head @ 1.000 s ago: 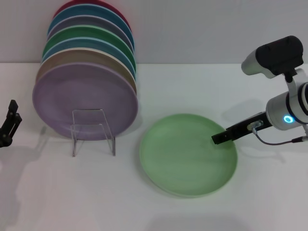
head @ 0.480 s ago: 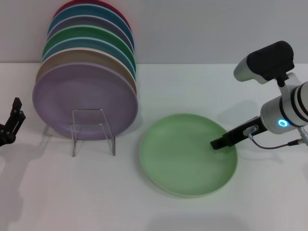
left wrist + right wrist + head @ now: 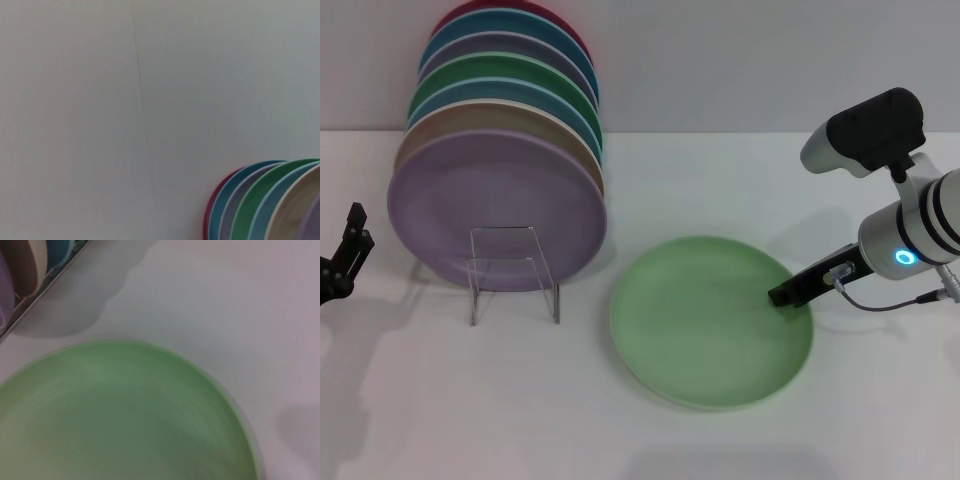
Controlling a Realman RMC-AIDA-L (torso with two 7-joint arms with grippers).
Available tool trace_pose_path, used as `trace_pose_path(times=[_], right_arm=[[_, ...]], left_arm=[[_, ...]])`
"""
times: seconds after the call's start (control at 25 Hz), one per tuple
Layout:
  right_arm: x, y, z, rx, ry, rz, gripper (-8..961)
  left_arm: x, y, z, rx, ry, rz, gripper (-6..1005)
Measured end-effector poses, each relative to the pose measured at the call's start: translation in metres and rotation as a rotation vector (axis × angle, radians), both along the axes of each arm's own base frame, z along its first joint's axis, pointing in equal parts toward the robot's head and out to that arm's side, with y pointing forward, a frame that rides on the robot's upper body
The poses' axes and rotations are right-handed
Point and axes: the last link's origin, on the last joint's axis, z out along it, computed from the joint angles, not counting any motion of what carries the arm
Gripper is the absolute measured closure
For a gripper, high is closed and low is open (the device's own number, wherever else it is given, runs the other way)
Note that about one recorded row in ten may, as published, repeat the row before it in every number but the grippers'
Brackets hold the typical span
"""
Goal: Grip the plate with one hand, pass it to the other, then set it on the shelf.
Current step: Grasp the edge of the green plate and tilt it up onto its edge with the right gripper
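The pale mint green plate (image 3: 705, 320) lies flat on the white table, right of centre in the head view. It fills the lower part of the right wrist view (image 3: 125, 415). My right gripper (image 3: 782, 296), slim and black on the blue-lit arm, is low over the plate's right rim. My left gripper (image 3: 345, 255) hangs at the far left edge of the table, well apart from the plate and holding nothing.
A rack (image 3: 515, 272) with a clear stand at the back left holds several upright plates, a lilac one (image 3: 490, 205) in front. Their rims also show in the left wrist view (image 3: 265, 200). A thin cable (image 3: 890, 302) loops off the right arm.
My right arm has shifted only slightly. Its gripper tip has pulled back slightly toward the plate's right rim. My left gripper has barely moved. The plate has not moved.
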Motion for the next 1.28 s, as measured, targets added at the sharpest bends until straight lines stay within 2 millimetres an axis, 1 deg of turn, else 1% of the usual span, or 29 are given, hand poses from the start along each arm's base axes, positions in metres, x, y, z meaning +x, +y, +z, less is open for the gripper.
trace_pose_path(times=[0.16,0.36,1.0,1.2,1.28], right_arm=[[-0.0003,-0.0006,-0.001,-0.004,-0.003,0.005,685],[0.0,-0.0015,-0.0014,-0.002,-0.001,0.005,805],[-0.003,-0.0015,0.0049,0.045,0.055,0.011,828],[-0.0009,-0.0027,0.0052,0.05,0.061,0.008,913],[-0.0007,-0.0029,0.0051,0.051,0.064,0.008,932]], left_arm=[[0.0001,-0.0001,-0.0002,-0.001,0.001,-0.001,172],[0.0006,-0.0003,-0.0012,-0.006,0.002,-0.004,172],[0.0028,0.0005,-0.0015,-0.004,-0.004,-0.011,172],[0.0037,0.0008,-0.0012,-0.002,-0.006,-0.015,172],[0.0036,0.0009,-0.0013,-0.002,-0.005,-0.014,171]])
